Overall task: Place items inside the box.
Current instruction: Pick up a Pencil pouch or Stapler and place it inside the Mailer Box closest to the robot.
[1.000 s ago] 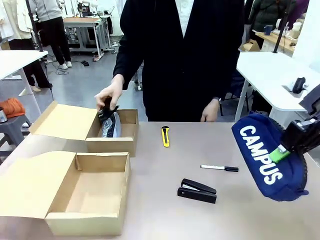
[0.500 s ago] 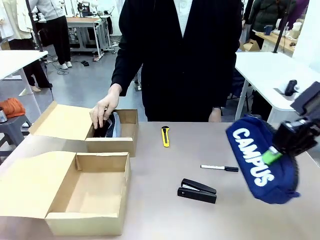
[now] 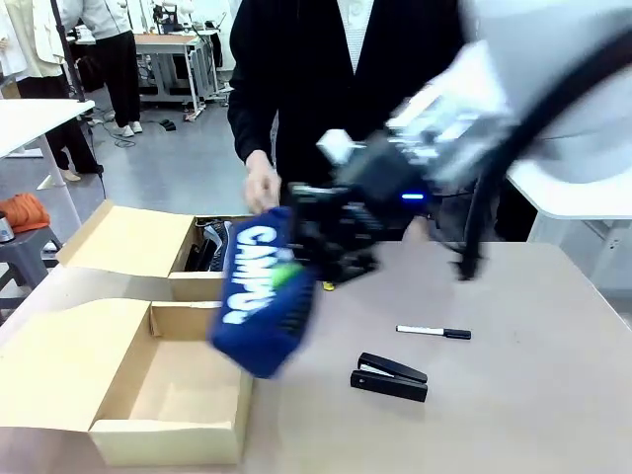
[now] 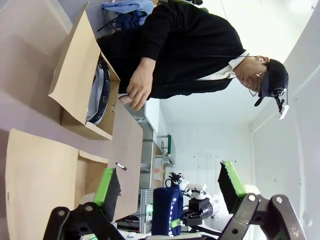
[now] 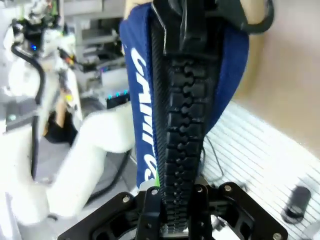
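The tan surface (image 3: 513, 395) stretches out under me. The near box (image 3: 168, 444) sits open at 8 o'clock, its floor bare. The far box (image 3: 188, 287) is behind it at 10 o'clock, with the grey sneaker (image 4: 98, 95) lying inside against something dark.

My right arm reaches across the middle. My right pincer (image 3: 286, 276) is pinching the navy blue zip pouch (image 3: 259, 306) by its zipper edge, jaws squeezed tight on it. The pouch hangs tilted in the air at the near box's 2 o'clock corner, above the rim.

My left pincer (image 4: 166, 172) is spread wide, gripping nothing.

The person's hand (image 3: 262, 183) hovers blurred above the far box. A black stapler (image 3: 389, 376) rests at 5 o'clock from the pouch. The marker pen (image 3: 433, 332) lies at its 1 o'clock. A sliver of the yellow utility knife (image 3: 327, 285) peeks out beneath my right pincer.
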Tool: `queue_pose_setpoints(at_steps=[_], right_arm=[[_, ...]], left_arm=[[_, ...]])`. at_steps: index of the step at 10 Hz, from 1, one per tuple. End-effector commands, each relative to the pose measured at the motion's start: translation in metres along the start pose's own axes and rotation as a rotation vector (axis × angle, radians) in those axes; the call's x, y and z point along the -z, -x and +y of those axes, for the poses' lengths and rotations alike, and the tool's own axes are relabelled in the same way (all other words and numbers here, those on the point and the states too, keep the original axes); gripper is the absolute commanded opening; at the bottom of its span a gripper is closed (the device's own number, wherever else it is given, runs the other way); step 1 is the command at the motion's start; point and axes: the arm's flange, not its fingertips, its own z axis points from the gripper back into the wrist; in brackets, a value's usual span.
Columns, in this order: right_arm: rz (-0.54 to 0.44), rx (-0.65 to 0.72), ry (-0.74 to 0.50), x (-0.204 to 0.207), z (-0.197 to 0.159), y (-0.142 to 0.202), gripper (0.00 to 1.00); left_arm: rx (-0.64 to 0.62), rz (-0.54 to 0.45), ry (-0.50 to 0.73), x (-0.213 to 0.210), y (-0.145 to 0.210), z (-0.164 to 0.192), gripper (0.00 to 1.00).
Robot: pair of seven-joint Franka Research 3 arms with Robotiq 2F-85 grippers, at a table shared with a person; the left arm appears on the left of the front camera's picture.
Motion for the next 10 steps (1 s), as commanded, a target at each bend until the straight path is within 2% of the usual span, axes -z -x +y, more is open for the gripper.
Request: queue_pose_setpoints(at_steps=[1, 2, 3, 4, 5, 6, 8, 9, 10], right_arm=[[-0.002, -0.033, 0.115, 0.055, 0.034, -0.047, 0.07], [0.044, -0.046, 0.185, 0.078, 0.036, -0.046, 0.07], [0.002, -0.025, 0.022, 0.040, 0.023, -0.019, 0.07], [0.002, -0.025, 0.022, 0.040, 0.023, -0.019, 0.07], [0.036, -0.049, 0.076, 0.081, 0.030, -0.037, 0.07], [-0.061, 0.146, 0.090, 0.087, 0.037, -0.035, 0.07], [-0.123, 0.236, 0.235, 0.139, 0.068, -0.060, 0.07], [-0.102, 0.239, 0.229, 0.153, 0.076, -0.070, 0.07], [-0.079, 0.243, 0.275, 0.164, 0.078, -0.080, 0.07]], left_arm=[[0.018, -0.005, 0.025, -0.001, 0.001, -0.001, 1.00], [0.018, -0.005, 0.025, -0.001, 0.001, -0.001, 1.00], [0.018, -0.005, 0.025, -0.001, 0.001, -0.001, 1.00], [0.018, -0.005, 0.025, -0.001, 0.001, -0.001, 1.00], [0.018, -0.005, 0.025, -0.001, 0.001, -0.001, 1.00], [0.018, -0.005, 0.025, -0.001, 0.001, -0.001, 1.00], [0.018, -0.005, 0.025, -0.001, 0.001, -0.001, 1.00], [0.018, -0.005, 0.025, -0.001, 0.001, -0.001, 1.00], [0.018, -0.005, 0.025, -0.001, 0.001, -0.001, 1.00]])
